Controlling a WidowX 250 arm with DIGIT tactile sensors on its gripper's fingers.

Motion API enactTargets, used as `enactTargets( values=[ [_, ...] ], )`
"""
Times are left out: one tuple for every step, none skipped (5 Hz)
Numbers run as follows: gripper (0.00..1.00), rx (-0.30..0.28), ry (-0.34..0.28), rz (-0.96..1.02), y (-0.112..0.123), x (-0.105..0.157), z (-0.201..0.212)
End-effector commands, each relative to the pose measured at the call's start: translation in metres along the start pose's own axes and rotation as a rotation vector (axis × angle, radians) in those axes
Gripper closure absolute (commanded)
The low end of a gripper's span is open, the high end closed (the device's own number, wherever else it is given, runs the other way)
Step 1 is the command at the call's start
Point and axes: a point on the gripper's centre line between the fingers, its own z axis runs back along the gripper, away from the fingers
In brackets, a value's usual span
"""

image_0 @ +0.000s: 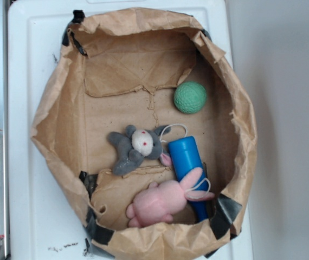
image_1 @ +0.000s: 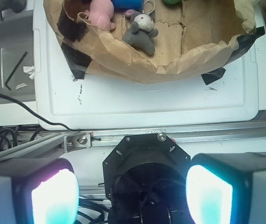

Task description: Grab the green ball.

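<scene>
in the wrist view our end effector point(image_1: 132, 193) sits wide and empty at the bottom edge. the green ball point(image_1: 171, 2) peeks in at the top edge, slightly right of centre, far across the paper bag point(image_1: 137, 67); in the exterior view it lies in the bag's upper right point(image_0: 190, 97).

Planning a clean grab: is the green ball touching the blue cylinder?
Apart. The exterior view shows bare paper between the green ball and the blue cylinder.

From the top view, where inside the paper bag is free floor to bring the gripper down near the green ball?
Bare floor lies left of the green ball, up to the bag wall, and below it toward the blue cylinder. The lower middle is crowded: grey plush, cylinder and pink plush lie close together. The gripper is open.
</scene>
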Motion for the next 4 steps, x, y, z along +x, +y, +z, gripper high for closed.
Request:
enactTargets(
  values=[
    [0.0,0.0,0.0,0.0,0.0,0.0,0.0],
    [0.0,-0.003,-0.018,0.104,0.001,0.041,0.001],
    [0.0,-0.011,-0.096,0.18,0.0,0.09,-0.002],
    [0.0,-0.024,-0.16,0.216,0.006,0.113,-0.01]
  ],
)
